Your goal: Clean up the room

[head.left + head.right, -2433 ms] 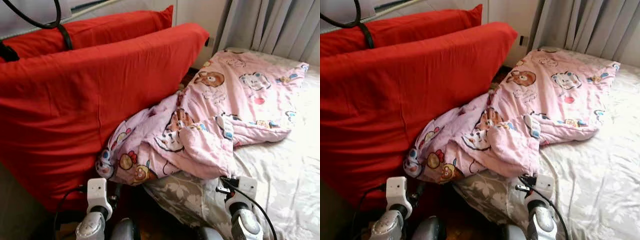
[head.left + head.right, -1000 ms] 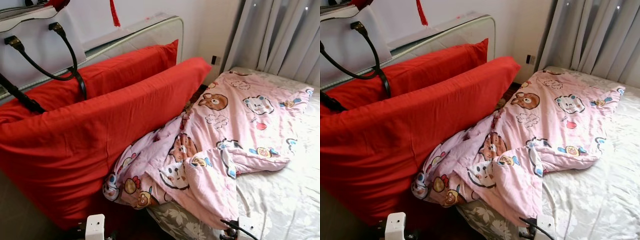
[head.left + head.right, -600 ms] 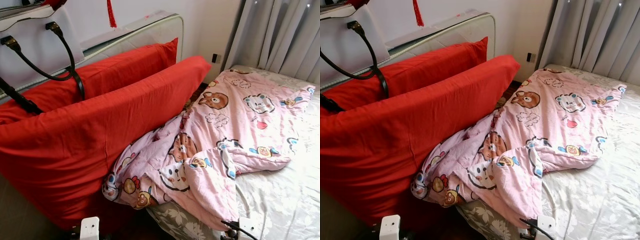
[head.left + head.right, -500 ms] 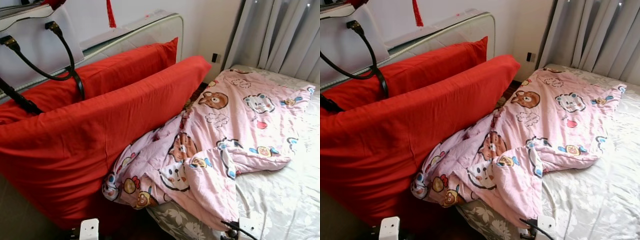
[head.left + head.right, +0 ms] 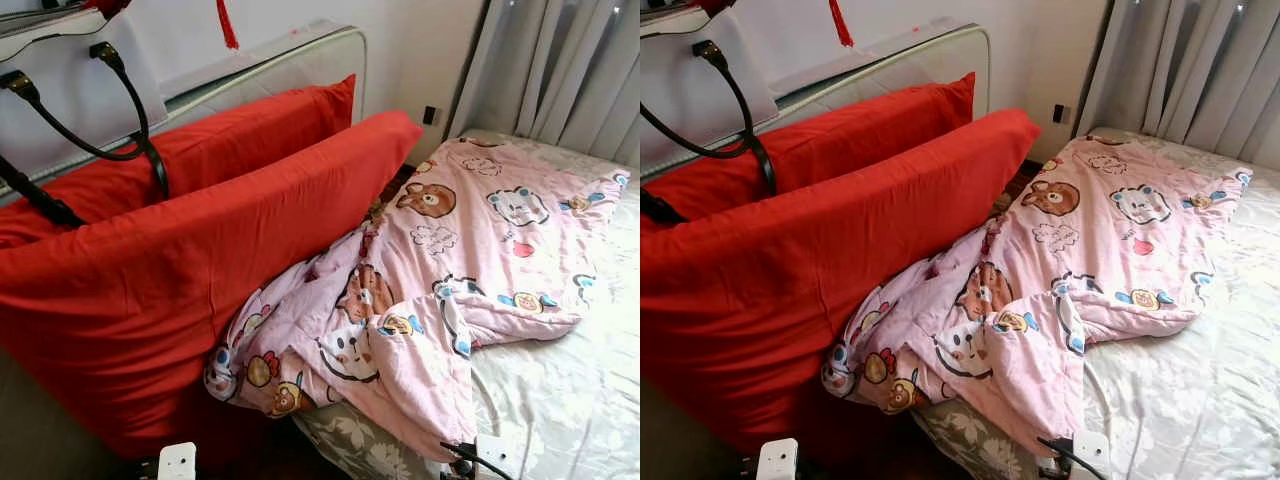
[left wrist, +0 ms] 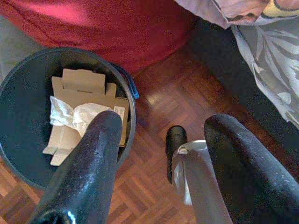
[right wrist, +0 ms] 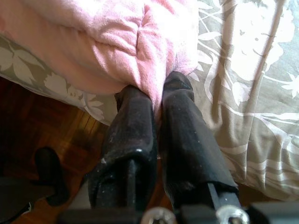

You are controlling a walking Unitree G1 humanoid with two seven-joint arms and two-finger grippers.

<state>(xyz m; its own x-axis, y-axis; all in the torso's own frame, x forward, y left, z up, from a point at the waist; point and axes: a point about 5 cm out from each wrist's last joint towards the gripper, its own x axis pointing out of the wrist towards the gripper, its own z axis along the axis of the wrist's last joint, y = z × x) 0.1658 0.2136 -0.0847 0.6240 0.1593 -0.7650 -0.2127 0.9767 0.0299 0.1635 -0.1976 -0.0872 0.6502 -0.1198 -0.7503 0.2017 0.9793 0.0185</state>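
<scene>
A pink cartoon-print blanket (image 5: pixel 430 270) lies crumpled across the bed (image 5: pixel 570 400), and its near corner hangs over the bed's edge. My right gripper (image 7: pixel 156 91) is at that edge, shut on a fold of the pink blanket (image 7: pixel 117 46) above the grey floral sheet (image 7: pixel 243 93). My left gripper (image 6: pixel 167 120) hangs open over the parquet floor, beside a dark round bin (image 6: pixel 11 98) holding cardboard and crumpled tissue. Both white wrist mounts peek in at the bottom of the eye views.
A big folded red mattress leans against the headboard (image 5: pixel 300 60) to my left, over the floor gap beside the bed. A white handbag (image 5: pixel 70 80) with black handles sits on top. Grey curtains (image 5: pixel 570 70) hang behind the bed.
The camera has lifted, so the picture shifted down and the handbag and headboard came into view. Both wrists sank to the bottom edge. The blanket lies much as before.
</scene>
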